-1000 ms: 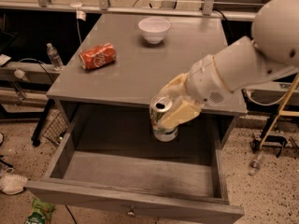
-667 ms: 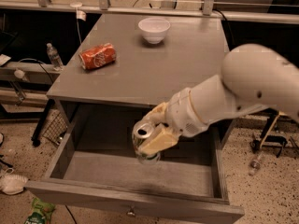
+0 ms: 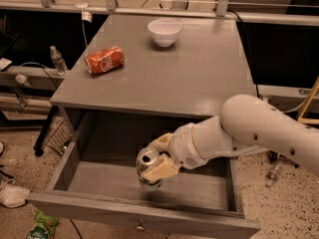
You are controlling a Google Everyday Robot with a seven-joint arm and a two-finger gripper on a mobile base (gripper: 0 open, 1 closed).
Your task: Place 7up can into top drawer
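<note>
tool (image 3: 156, 160) clamps 7up can (image 3: 148, 158) within open top drawer (image 3: 124, 211) | table (image 3: 199, 78): orange can (image 3: 104, 59), bowl (image 3: 164, 31) | floor (image 3: 20, 148) speckled

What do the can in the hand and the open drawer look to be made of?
The 7up can, gripped by the hand over the open top drawer, looks like thin metal: its top is shiny silver. The drawer looks like grey-painted wood, matte, built of flat boards; it could be laminate.

The hand (image 3: 157, 163), gripping the 7up can (image 3: 147, 158), is hanging over the open top drawer (image 3: 124, 211), whose floor is lying bare either side. Drawer walls and the desk (image 3: 199, 78) edge behind are hemming it in; the orange can (image 3: 104, 59) and bowl (image 3: 164, 31) are sitting well apart.
</note>
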